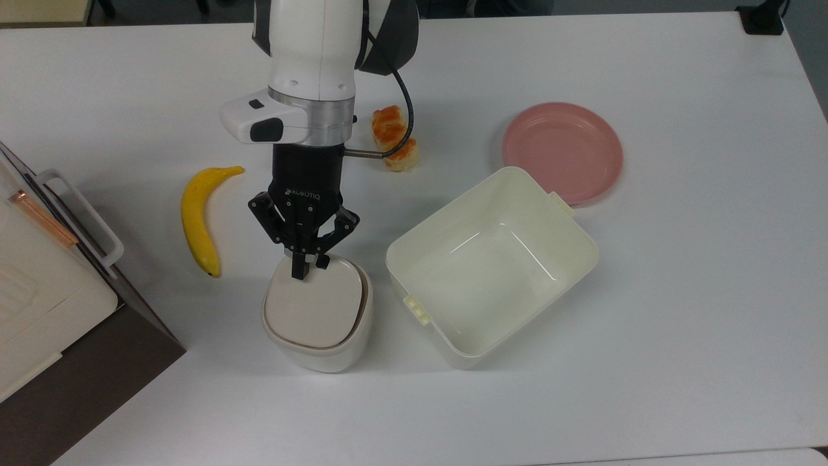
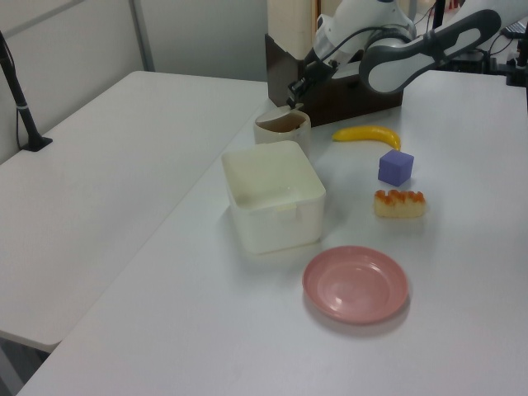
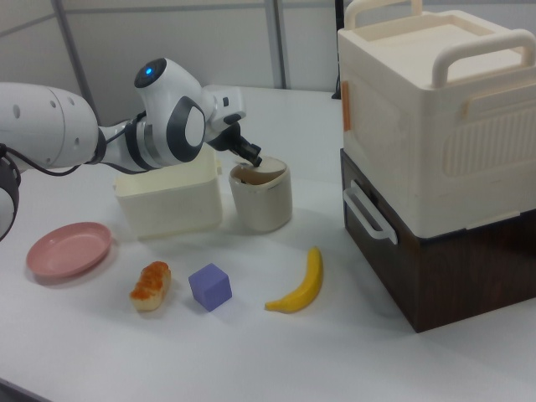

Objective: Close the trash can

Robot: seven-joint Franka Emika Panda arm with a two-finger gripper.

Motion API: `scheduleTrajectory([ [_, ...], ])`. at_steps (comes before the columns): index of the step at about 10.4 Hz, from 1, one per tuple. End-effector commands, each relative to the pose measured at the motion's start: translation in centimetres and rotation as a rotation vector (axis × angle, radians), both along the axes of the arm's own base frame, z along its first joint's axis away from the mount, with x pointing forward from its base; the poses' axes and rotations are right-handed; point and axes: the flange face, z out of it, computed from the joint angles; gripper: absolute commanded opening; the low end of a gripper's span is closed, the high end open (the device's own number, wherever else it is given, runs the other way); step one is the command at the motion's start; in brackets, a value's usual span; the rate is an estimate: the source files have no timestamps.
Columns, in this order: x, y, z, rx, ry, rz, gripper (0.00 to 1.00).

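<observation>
The trash can (image 1: pixel 317 346) is a small cream rounded-square bin on the white table, left of the big tub in the top view. Its beige lid (image 1: pixel 315 304) lies almost flat in the rim, with a thin dark gap along its right edge. My gripper (image 1: pixel 299 270) points down with its fingers shut, the tips resting on the lid's far edge beside the small black button (image 1: pixel 321 262). The left view shows the gripper (image 2: pixel 294 97) at the trash can (image 2: pixel 280 132), with some brown inside still showing. In the right view the gripper (image 3: pixel 251 157) touches the trash can (image 3: pixel 261 201) at its top.
A large cream tub (image 1: pixel 491 272) stands open just right of the bin. Around it lie a pink plate (image 1: pixel 563 152), a banana (image 1: pixel 197 220), a piece of bread (image 1: pixel 394 139) and a purple cube (image 2: pixel 396 167). A cream box on a dark cabinet (image 1: pixel 39 291) fills the top view's left edge.
</observation>
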Motion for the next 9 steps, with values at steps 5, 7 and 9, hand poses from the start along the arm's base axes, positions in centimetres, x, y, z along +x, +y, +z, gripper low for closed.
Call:
scheduleTrajectory([
  [5, -1.9, 0.6, -2.9, -0.058, 0.058, 0.028, 0.0],
  [7, -2.2, 0.8, -3.7, -0.072, 0.073, 0.04, 0.0],
  [9, -2.4, 0.9, -4.3, -0.077, 0.084, 0.045, 0.0],
])
